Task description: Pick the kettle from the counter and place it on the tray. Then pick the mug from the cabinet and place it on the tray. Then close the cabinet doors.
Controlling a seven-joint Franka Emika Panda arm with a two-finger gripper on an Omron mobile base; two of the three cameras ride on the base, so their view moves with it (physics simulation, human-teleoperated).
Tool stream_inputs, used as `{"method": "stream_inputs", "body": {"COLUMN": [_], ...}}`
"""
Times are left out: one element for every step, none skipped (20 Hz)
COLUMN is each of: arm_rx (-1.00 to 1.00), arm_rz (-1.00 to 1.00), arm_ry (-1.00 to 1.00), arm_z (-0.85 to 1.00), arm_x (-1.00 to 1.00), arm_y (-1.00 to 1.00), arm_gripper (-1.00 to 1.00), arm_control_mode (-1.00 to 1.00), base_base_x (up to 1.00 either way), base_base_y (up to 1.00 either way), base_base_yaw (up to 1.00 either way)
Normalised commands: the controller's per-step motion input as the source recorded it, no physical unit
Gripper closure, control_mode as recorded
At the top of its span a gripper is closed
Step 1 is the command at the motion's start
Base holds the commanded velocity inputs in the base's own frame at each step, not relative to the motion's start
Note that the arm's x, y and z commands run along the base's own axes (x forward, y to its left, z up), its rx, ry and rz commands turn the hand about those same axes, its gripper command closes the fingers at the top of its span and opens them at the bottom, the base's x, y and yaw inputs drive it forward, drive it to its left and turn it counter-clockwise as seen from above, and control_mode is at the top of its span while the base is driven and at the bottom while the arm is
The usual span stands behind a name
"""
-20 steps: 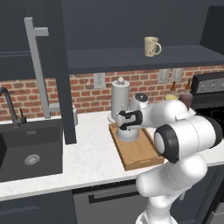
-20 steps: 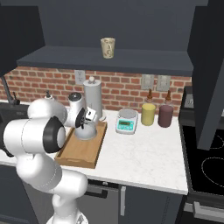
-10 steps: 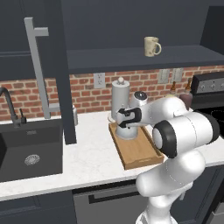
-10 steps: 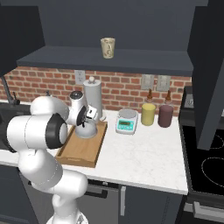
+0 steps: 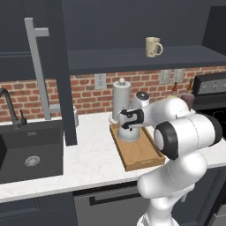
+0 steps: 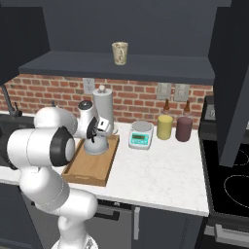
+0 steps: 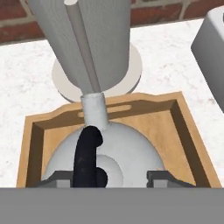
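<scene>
On the tray (image 7: 192, 144), spread fingers (image 7: 162, 177) sit beside the kettle (image 7: 127, 153). Lifting crooked could bump its handle and tip it over.

The kettle (image 7: 127, 153) is seen as pale silver-grey with a black handle (image 7: 87, 155). The tray (image 5: 140, 152) is shown in light-brown wood, and the desk (image 5: 92, 154) beneath it in white stone with faint grey veins. A cream-beige mug (image 5: 152, 46) is set against the dark navy-grey cabinet (image 5: 132, 26), whose door (image 5: 53, 66) carries a silver bar. The wall (image 6: 136, 99) is patterned in red-brown brick with pale joints. A steel-grey cylinder (image 6: 104, 111) is seen, also a white-and-teal scale (image 6: 141, 135), a yellow bottle (image 6: 165, 126) and a dark-red bottle (image 6: 184, 128). The sink (image 5: 26, 150) is rendered near black.
</scene>
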Motion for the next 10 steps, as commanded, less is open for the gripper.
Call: {"method": "stream_inputs", "body": {"arm_rx": [0.0, 0.0, 0.0, 0.0, 0.0, 0.0, 0.0, 0.0, 0.0, 0.0], "arm_rz": [0.0, 0.0, 0.0, 0.0, 0.0, 0.0, 0.0, 0.01, 0.01, 0.03], "arm_ry": [-0.02, -0.01, 0.0, 0.0, 0.0, 0.0, 0.0, 0.0, 0.0, 0.0], "arm_z": [0.0, 0.0, 0.0, 0.06, 0.09, 0.06, 0.07, 0.14, 0.17, 0.24], "arm_x": [-0.15, -0.19, -0.19, -0.25, -0.24, -0.23, -0.25, -0.23, -0.23, -0.24], "arm_y": [-0.09, -0.08, -0.05, -0.03, -0.03, -0.02, -0.03, -0.02, -0.02, 0.0], "arm_gripper": [-1.0, -1.0, -1.0, -1.0, -1.0, -1.0, -1.0, -1.0, -1.0, -1.0], "arm_control_mode": [-1.0, -1.0, -1.0, -1.0, -1.0, -1.0, -1.0, -1.0, -1.0, -1.0], "base_base_x": [0.0, 0.0, 0.0, 0.0, 0.0, 0.0, 0.0, 0.0, 0.0, 0.0], "base_base_y": [0.0, 0.0, 0.0, 0.0, 0.0, 0.0, 0.0, 0.0, 0.0, 0.0], "base_base_yaw": [0.0, 0.0, 0.0, 0.0, 0.0, 0.0, 0.0, 0.0, 0.0, 0.0]}}
